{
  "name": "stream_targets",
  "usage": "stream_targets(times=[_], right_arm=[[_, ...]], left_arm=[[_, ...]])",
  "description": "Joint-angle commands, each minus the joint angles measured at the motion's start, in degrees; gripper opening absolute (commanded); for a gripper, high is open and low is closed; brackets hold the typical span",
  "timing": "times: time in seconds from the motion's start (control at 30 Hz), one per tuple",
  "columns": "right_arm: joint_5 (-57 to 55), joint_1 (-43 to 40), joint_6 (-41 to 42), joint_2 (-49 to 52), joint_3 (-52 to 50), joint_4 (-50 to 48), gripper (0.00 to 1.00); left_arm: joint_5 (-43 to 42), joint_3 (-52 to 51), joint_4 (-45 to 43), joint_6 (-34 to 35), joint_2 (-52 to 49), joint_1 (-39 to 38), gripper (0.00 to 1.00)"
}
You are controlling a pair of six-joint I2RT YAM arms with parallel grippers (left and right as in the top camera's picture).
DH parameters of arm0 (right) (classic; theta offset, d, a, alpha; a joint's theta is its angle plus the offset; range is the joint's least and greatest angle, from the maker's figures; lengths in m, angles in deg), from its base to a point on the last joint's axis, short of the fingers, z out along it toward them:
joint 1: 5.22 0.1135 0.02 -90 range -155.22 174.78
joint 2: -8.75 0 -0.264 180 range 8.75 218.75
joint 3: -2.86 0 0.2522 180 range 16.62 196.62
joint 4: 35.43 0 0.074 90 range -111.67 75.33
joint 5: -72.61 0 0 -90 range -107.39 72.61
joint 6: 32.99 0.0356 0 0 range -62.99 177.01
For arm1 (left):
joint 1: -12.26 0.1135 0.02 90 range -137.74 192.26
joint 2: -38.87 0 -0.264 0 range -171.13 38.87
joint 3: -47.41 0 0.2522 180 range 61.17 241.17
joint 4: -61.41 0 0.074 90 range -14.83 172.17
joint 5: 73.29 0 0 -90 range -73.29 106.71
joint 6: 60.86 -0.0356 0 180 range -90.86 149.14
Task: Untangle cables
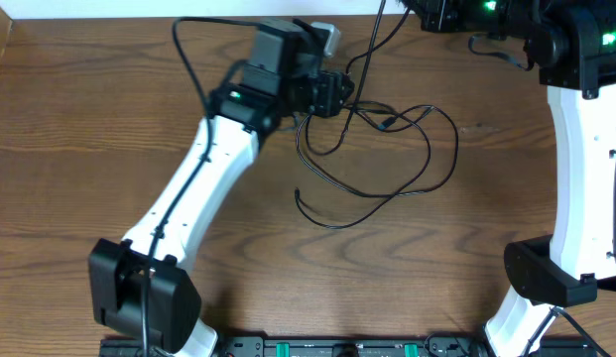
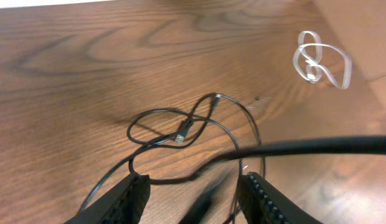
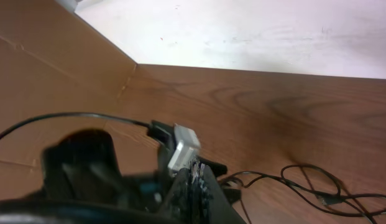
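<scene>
The left gripper (image 2: 193, 202), jaws apart, sits at the near edge of the black cables (image 2: 174, 134). Their tangle spreads ahead across the bench (image 2: 68, 74), and one strand seems to pass between the jaws. The right gripper (image 3: 194, 183), jaws together, is farther off.

Thin black cables (image 2: 178, 137) lie on the wooden table (image 2: 68, 74) in loose, overlapping loops, with small plugs among the crossings. A shorter white cable (image 2: 320, 59) lies coiled, well apart.
</scene>
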Motion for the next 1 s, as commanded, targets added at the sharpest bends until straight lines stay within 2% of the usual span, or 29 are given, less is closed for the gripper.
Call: stream_targets(times=[0.0,0.3,0.57,0.6,0.63,0.7,0.77,0.97], right_arm=[[2.08,-0.22,-1.73,-0.28,0.35,-0.04,0.01],[6.21,-0.22,-3.06,-0.28,0.33,0.02,0.01],[7.23,-0.24,-3.96,-0.28,0.33,0.20,0.01],[7.26,-0.24,-4.09,-0.28,0.33,0.24,0.01],[7.21,-0.24,-4.11,-0.28,0.33,0.42,0.01],[7.04,-0.31,-4.09,-0.28,0.33,0.39,0.01],[5.99,-0.42,-4.07,-0.28,0.33,0.39,0.01],[-2.12,-2.86,-2.95,-0.28,0.33,1.49,0.01]], left_arm=[[-14.01,-0.02,-0.31,-5.97,0.22,3.72,0.55],[-13.97,-0.02,-5.33,-7.91,-0.59,2.21,0.55],[-13.97,-0.02,-9.75,-7.85,-5.16,1.46,0.54],[-13.97,-0.02,-9.79,-7.85,-5.62,1.46,0.51],[-13.92,-0.02,-9.97,-7.87,-6.19,1.60,0.41],[-13.94,-0.02,-10.19,-7.87,-6.38,1.81,0.28],[-13.73,-0.02,-10.69,-7.82,-6.36,2.16,0.08],[-13.53,1.25,-13.99,1.46,-2.08,4.55,0.07]])
